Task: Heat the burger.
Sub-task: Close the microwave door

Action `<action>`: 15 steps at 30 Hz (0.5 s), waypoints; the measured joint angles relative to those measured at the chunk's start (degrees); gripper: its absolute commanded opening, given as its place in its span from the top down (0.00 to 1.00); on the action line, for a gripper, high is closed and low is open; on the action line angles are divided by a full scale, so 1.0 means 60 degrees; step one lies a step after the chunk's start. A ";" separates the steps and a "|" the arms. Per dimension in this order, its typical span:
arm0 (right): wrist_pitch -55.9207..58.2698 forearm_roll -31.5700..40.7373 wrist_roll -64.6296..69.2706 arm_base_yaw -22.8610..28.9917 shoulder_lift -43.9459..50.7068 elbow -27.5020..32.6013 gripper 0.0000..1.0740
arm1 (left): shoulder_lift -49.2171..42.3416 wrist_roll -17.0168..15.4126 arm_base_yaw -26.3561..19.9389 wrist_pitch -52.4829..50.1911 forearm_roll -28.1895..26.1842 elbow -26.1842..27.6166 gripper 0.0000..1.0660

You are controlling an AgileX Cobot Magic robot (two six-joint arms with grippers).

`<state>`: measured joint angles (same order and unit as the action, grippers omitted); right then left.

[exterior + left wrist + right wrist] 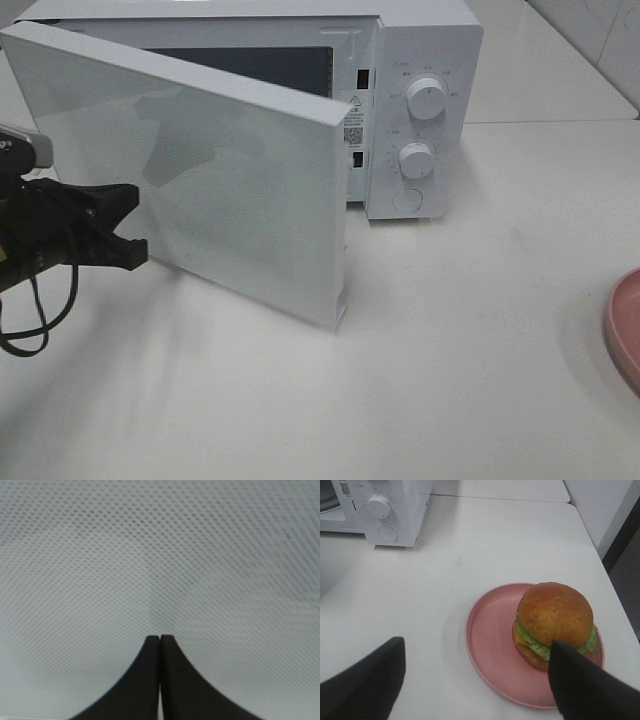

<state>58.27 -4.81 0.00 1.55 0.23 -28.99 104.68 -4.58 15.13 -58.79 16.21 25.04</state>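
White box-shaped microwave oven (420, 110) sits at back of the white tabletop (470, 340), its big white door w/ dotted mesh window (200, 170) swung partway open toward the front-left. Two round white knobs (427, 99) on the control panel, one above the other, round button below them. Left gripper (128, 225), black, comes in from the left edge of the exterior view, tips at or just off the door's outer face; can't tell if actually touching. Left wrist view: its fingers (145, 680) pressed together, nothing between them, dotted mesh filling the view right in front. Right gripper (475, 677) has jaws spread wide, holding nothing, hovering over the table near the burger (554, 622): glossy golden-brown domed bun, green lettuce, light brown bottom bun. Burger sits on a round pink plate (490, 645), off-centre toward the side farther from the microwave, plate on the table's right side, well apart from the oven. In the exterior view only the plate's rim shows at the right edge; burger itself out of that frame.
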 measured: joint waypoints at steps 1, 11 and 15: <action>0.0000 0.0000 0.0000 0.0000 0.0000 0.0000 0.29 | 0.0000 0.0000 0.0000 0.0000 0.0000 0.0000 1.00; 0.0000 0.0000 0.0000 0.0000 0.0000 0.0000 0.29 | 0.0945 0.0000 0.1471 0.0497 -0.1022 0.1748 1.00; 0.0000 0.0000 0.0000 0.0000 0.0000 0.0000 0.29 | 0.1117 0.0000 0.1728 0.0840 -0.1127 0.2311 1.00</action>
<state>58.27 -4.81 0.00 1.55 0.23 -28.99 111.38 -4.58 25.50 -53.74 9.45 38.90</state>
